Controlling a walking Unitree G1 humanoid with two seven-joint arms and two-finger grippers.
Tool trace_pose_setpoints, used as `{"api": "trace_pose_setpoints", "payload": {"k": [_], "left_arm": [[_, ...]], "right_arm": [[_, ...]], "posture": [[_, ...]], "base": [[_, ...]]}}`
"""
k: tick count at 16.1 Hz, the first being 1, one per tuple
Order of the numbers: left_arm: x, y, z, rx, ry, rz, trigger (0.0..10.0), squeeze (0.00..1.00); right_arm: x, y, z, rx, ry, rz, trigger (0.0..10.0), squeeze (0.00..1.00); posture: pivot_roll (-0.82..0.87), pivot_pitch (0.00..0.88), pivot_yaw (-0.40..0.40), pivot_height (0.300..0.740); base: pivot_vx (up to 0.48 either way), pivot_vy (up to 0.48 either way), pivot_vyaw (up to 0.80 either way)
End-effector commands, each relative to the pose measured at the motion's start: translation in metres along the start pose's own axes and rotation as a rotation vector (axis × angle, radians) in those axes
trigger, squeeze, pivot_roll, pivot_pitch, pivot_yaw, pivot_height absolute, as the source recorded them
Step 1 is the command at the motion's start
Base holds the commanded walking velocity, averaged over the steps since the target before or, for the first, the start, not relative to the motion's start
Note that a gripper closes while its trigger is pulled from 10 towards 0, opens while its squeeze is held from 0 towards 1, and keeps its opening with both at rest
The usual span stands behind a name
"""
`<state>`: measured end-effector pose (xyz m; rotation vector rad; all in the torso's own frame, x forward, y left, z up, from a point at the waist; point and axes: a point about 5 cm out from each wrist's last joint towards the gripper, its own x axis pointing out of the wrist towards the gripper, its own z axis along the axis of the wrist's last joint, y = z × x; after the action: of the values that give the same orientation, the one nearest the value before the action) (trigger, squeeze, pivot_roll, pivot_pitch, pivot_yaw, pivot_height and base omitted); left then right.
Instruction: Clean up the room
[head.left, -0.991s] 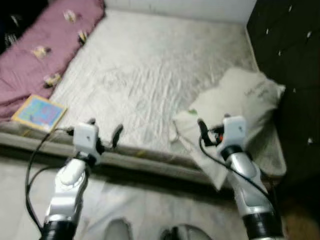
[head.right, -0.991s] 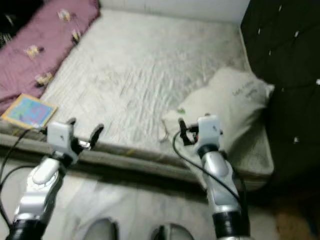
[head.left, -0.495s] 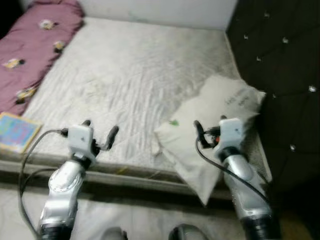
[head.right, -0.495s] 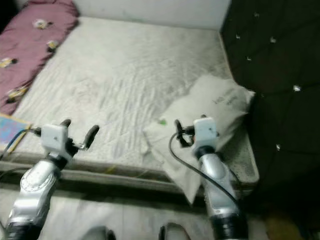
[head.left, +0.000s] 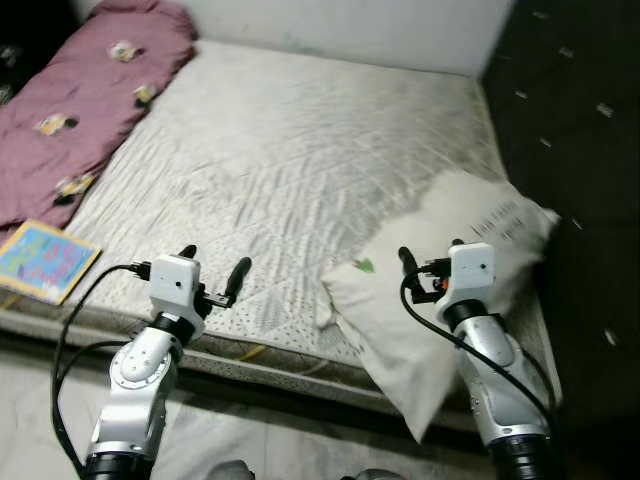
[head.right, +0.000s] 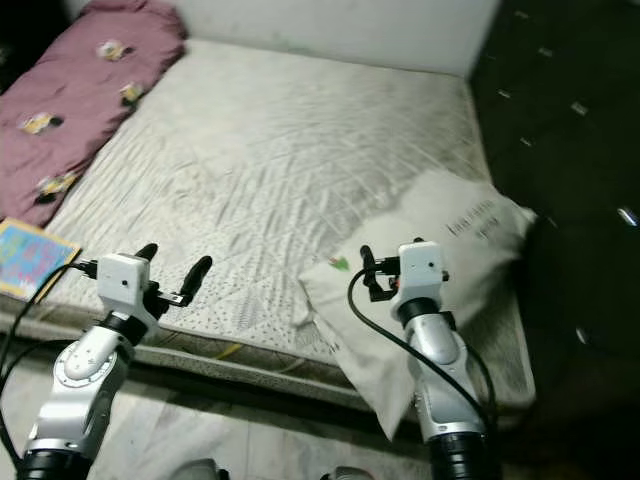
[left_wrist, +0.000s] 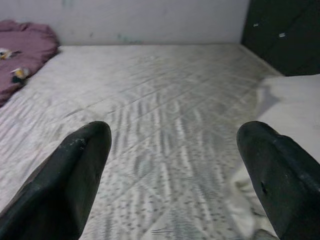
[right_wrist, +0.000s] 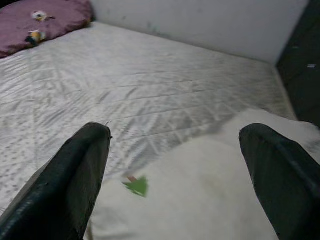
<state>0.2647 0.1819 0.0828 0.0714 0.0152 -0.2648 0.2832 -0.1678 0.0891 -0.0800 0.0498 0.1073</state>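
Now we hold both grippers, left (head.left: 212, 270) and right (head.left: 428, 258), spread wide and empty; white rumpled pillow (head.left: 440, 300) lies at the quilted white mattress's (head.left: 280, 170) near right corner.

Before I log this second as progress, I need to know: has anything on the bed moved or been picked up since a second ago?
Nothing was taken or released. The picture shifted as the head camera and both grippers moved. The left gripper and right gripper hover open at the mattress edge as before. The white pillow, the maroon blanket and the colourful book lie where they were.
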Motion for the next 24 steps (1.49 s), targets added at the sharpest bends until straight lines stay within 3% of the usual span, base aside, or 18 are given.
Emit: {"api": "trace_pose_setpoints", "payload": {"k": [1, 12, 15, 21, 24], "left_arm": [[-0.0006, 0.0001, 0.0003, 0.007, 0.001, -0.008, 10.0, 0.0], [-0.0009, 0.0008, -0.002, 0.046, 0.016, 0.03, 10.0, 0.0], [-0.0007, 0.0011, -0.0014, 0.048, 0.011, 0.029, 10.0, 0.0], [-0.0004, 0.0003, -0.0027, 0.044, 0.017, 0.031, 10.0, 0.0], [-0.0009, 0.0017, -0.0032, 0.025, 0.02, 0.055, 10.0, 0.0]], "right_arm": [[0.0008, -0.0021, 0.0031, 0.004, -0.01, -0.005, 10.0, 0.0], [0.0004, -0.0027, 0.0012, -0.004, 0.002, -0.005, 10.0, 0.0], [0.0003, -0.0028, 0.0012, -0.004, 0.002, -0.006, 10.0, 0.0], [0.0009, -0.0034, 0.0019, -0.005, -0.001, -0.01, 10.0, 0.0], [0.001, -0.003, 0.0026, -0.015, 0.0, -0.007, 10.0, 0.0]], "posture": [[0.02, 0.085, -0.04, 0.74], [0.02, 0.082, -0.042, 0.74], [0.02, 0.077, -0.043, 0.74], [0.02, 0.091, -0.045, 0.74], [0.02, 0.093, -0.043, 0.74]], "base": [[0.371, 0.0, -0.4], [0.024, 0.0, -0.04], [0.0, -0.455, -0.72], [0.0, -0.48, 0.0], [0.0, 0.0, 0.0]]}}
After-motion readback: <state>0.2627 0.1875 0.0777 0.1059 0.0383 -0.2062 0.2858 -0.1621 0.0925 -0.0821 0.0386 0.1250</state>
